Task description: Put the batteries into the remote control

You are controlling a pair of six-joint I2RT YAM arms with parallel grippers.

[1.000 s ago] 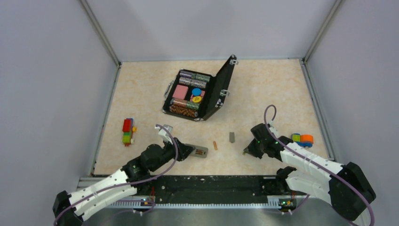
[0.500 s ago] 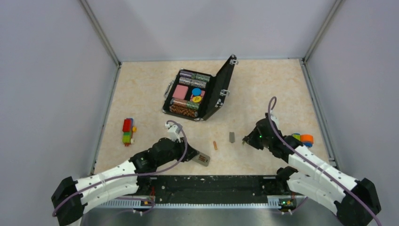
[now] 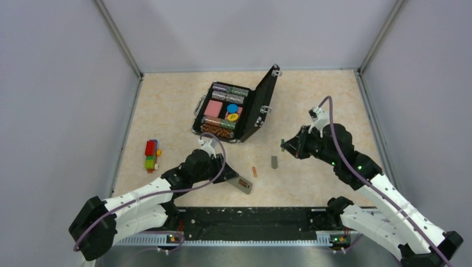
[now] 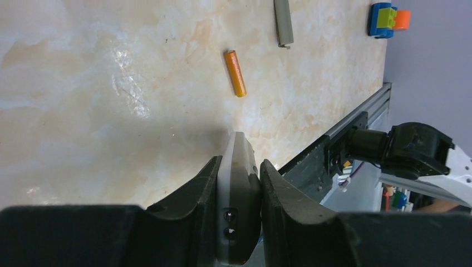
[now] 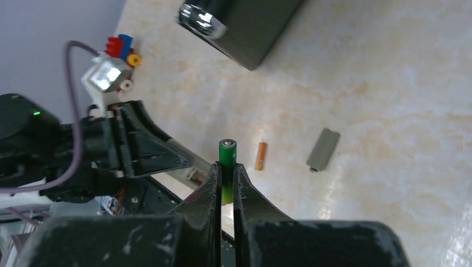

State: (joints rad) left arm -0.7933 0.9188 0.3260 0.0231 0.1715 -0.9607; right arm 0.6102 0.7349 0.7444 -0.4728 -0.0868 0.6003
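My left gripper (image 4: pixel 238 167) is shut on the remote control (image 4: pixel 238 189), held edge-on just above the table near its front edge; in the top view the remote control (image 3: pixel 241 184) sticks out to the right of the left gripper (image 3: pixel 227 176). The orange battery (image 3: pixel 254 172) lies on the table just beyond it, also seen as the orange battery (image 4: pixel 235 73) in the left wrist view. My right gripper (image 5: pixel 225 172) is shut on the green battery (image 5: pixel 226 158), raised above the table right of centre. The right gripper (image 3: pixel 285 146) hangs above a grey battery cover (image 3: pixel 274 162).
An open black case (image 3: pixel 236 111) with chip rolls stands at the back centre. A multicoloured block toy (image 3: pixel 151 154) lies at the left. Another block toy (image 4: pixel 388 16) sits at the right. The black rail (image 3: pixel 250 217) runs along the near edge.
The left arm has moved only slightly, keeping the remote near the front edge. The right gripper has lifted and moved back and left with the green battery.
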